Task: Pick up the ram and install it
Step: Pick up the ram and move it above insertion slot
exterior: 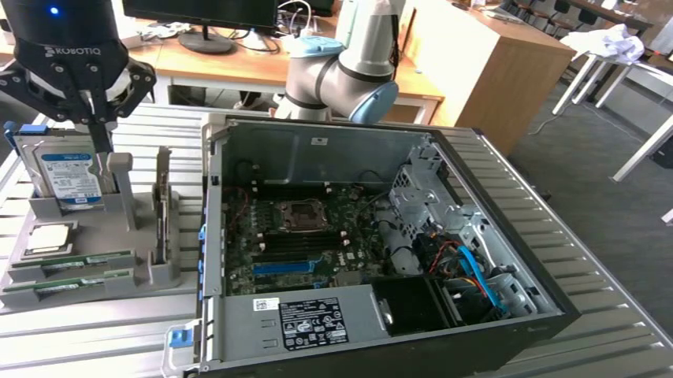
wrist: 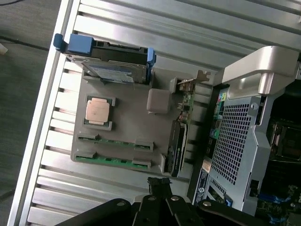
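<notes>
Two ram sticks [exterior: 72,263] lie untouched in the holder [exterior: 158,276], at the exterior view's left; our gripper [exterior: 100,142] hovers above, pressed together. We judge the pick unstarted, needing it spread.

Two ram sticks [wrist: 114,161] lie slotted in the grey holder [wrist: 129,122] (processor [wrist: 98,110] beside them); fingers [wrist: 159,184], pressed together, hover nearby.

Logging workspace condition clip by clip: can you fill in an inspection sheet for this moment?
Surface: slatted metal table, with a grey holder on it.
Job's things: two ram sticks lying in the holder, untouched; computer case open.
Clutter: hard drive, processor and upright card in the holder.
Grippers: tool shut, empty, over the holder near the hard drive.
Cables: blue cable inside the case.
Surroundings: wooden furniture, monitor.
</notes>
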